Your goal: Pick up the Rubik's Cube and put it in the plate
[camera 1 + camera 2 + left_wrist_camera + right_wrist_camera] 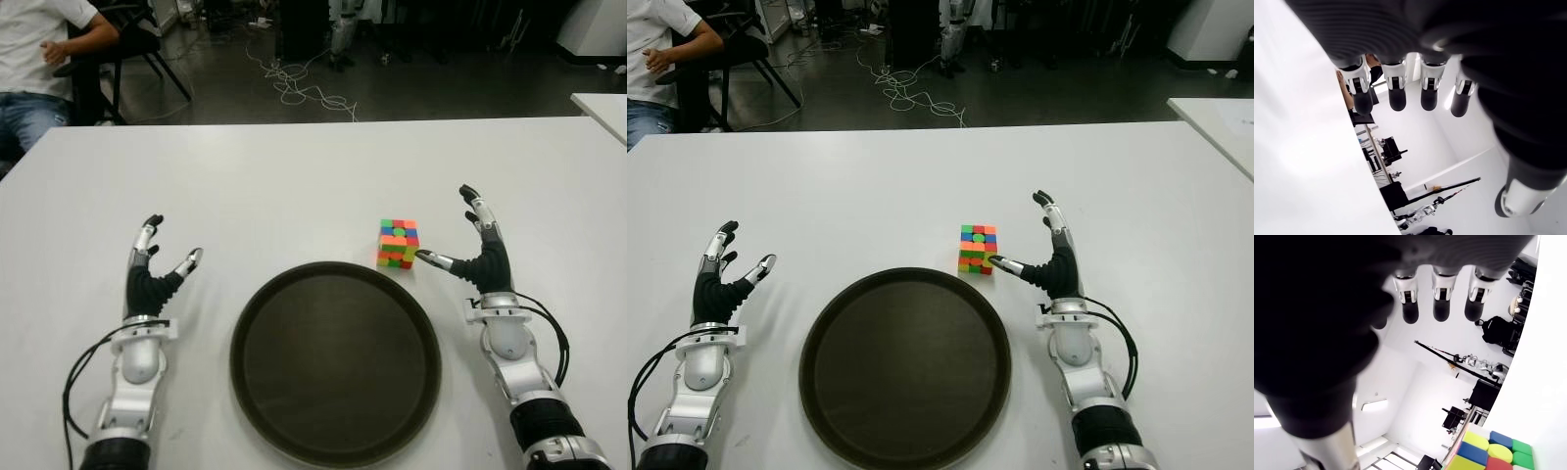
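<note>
The Rubik's Cube, with many-coloured stickers, sits on the white table just beyond the far right rim of the round dark plate. My right hand stands directly right of the cube, fingers spread, its thumb tip almost at the cube's lower right corner; I cannot tell if they touch. In the right wrist view the cube shows well below the straight fingers. Left of the plate, my left hand is open and holds nothing.
A person sits on a chair beyond the table's far left corner. Cables lie on the dark floor behind the table. A second white table edges in at the far right.
</note>
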`<state>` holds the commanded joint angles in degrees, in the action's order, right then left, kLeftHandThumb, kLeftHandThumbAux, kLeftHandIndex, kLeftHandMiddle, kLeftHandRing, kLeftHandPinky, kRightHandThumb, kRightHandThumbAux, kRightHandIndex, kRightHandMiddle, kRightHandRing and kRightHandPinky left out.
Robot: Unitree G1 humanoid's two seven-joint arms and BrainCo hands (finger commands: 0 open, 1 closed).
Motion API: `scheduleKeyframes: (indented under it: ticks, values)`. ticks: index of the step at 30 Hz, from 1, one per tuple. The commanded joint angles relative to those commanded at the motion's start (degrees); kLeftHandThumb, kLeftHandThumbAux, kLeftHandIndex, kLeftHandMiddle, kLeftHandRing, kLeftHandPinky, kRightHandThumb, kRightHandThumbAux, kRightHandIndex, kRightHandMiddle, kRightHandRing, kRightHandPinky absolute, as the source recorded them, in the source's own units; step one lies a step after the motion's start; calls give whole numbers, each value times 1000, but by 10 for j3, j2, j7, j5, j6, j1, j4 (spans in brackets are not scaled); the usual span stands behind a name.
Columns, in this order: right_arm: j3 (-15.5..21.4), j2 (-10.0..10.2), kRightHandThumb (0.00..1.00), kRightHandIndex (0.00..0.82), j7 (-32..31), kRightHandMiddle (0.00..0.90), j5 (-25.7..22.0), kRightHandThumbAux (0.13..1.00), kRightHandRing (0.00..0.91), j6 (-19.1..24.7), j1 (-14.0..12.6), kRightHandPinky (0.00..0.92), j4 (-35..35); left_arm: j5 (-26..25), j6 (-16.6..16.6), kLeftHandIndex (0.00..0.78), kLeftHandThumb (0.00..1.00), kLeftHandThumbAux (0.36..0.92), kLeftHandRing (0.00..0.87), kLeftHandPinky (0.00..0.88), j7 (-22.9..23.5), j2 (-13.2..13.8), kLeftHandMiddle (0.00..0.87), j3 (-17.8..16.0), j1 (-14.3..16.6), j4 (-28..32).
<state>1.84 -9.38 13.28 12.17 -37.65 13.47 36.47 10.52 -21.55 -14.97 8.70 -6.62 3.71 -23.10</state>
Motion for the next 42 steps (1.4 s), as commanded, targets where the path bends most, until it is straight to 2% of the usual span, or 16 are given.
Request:
scheduleKeyframes:
  ticks: [8,18,24,28,32,37,42]
  values:
    - [0,-13,0,0,9,0,17,867,0,-3,15,0,6,0,9,0,0,661,0,0,-1,-3,0,0,-2,22]
    - [-3,-24,0,7,26,3,36,855,0,-12,36,0,18,3,6,0,0,688,0,0,-12,-4,0,-3,5,18]
    - [-10,-38,0,1,7,0,33,833,0,-10,59,2,37,13,7,0,0,659,0,0,-22,8,0,-7,13,1]
    - [-16,-48,0,1,-11,0,35,804,0,2,65,9,38,19,7,0,0,628,0,0,-29,12,0,-8,18,-10]
    - [-29,-61,0,10,-31,6,47,757,0,39,77,17,33,14,-8,0,0,600,0,18,-41,25,0,-20,49,-72]
    - [-38,-69,0,25,-35,28,60,663,15,65,85,36,29,1,-26,0,0,611,0,72,-50,32,0,-31,87,-135]
    - [-47,-76,0,28,-46,35,66,626,21,84,91,40,25,-5,-43,0,0,618,14,96,-57,35,0,-36,104,-174]
